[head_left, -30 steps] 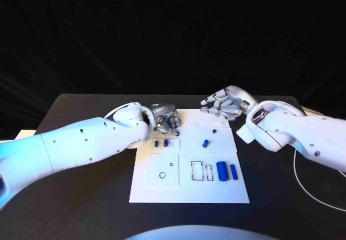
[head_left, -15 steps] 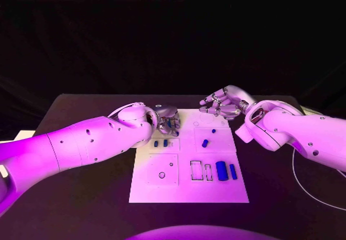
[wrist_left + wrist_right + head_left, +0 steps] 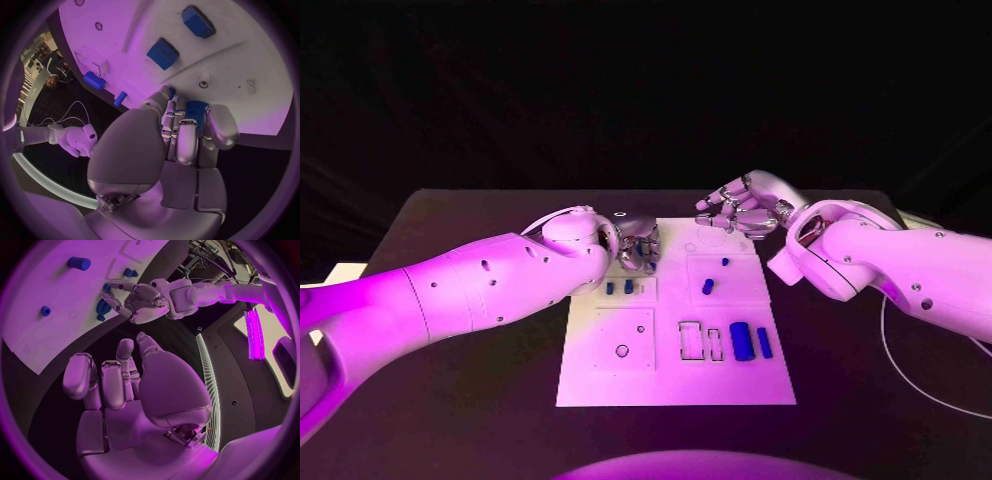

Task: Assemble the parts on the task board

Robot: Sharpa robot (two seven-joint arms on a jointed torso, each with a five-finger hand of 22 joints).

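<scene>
now the left hand (image 3: 635, 243) pinches a blue part (image 3: 195, 109) over the task board's (image 3: 675, 380) far corner, ready to seat it; right hand (image 3: 744, 207) hovers, curled, holding nothing.

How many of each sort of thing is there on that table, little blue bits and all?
White task board: 1
Blue parts on the board: 6
Blue part held in the left hand: 1
Silver hands, counting the left hand and the right hand: 2
Total: 10
</scene>
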